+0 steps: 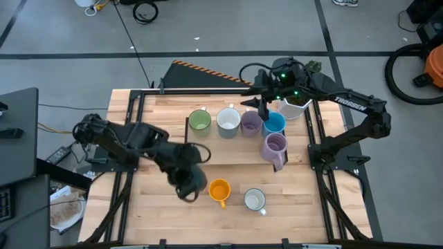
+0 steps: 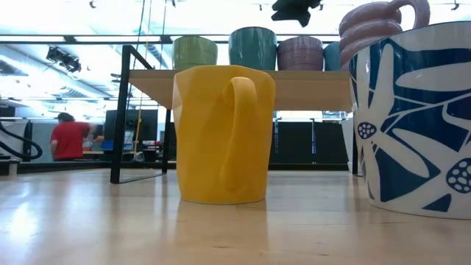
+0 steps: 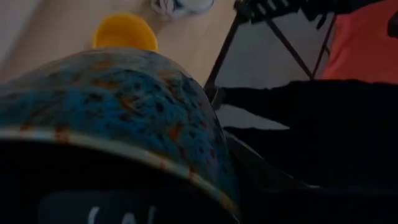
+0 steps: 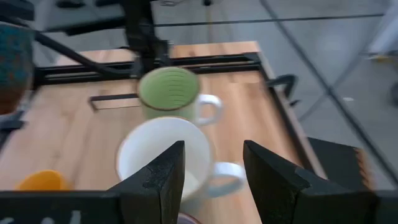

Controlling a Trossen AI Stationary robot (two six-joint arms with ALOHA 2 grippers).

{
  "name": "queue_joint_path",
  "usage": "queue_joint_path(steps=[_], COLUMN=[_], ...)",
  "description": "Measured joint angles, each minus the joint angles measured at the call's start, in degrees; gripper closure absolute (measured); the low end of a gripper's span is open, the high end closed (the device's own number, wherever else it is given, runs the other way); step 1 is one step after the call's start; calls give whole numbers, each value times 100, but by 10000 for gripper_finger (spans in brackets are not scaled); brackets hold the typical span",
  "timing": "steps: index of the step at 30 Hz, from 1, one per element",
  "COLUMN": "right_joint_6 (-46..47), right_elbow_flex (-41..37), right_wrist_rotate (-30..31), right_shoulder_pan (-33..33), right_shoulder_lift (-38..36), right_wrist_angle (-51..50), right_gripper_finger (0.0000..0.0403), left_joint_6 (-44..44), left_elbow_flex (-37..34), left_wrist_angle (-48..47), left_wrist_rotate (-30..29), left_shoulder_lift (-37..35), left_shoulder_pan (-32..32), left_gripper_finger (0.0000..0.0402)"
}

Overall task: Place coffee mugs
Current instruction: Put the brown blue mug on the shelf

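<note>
High view: left tool (image 1: 185, 181) (clasping dark mug (image 3: 118, 106)) beside orange mug (image 1: 219, 190).

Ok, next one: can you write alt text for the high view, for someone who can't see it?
Overhead view of a wooden table with green, white, lavender and blue mugs in a row, a taller lavender mug nearer the front, then an orange mug and a pale mug. The left claw holds a dark mug beside the orange one; the right claw hangs above the row.
</note>
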Motion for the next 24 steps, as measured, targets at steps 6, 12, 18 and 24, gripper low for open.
queue_joint_path(steps=[6, 12, 18, 24], right_joint_6=[-261, -240, -227, -226], right_elbow_flex=[97, 105, 105, 107], right_wrist_rotate=[641, 743, 754, 726], right_shoulder_pan=[-70, -273, -389, -417], right_shoulder_lift=[-410, -741, -816, -795], right_wrist_angle=[-235, -362, -512, -566], right_gripper_finger=[234, 234, 234, 234], left_joint_6=[690, 1229, 1959, 2580], left_elbow_flex=[232, 565, 1196, 1270], left_wrist_angle=[-184, -173, -823, -1634], left_wrist_rotate=[-101, -127, -146, -490], left_shoulder_lift=[0, 183, 785, 1290], left_shoulder_pan=[503, 957, 1205, 1274], left_gripper_finger=[362, 362, 362, 362])
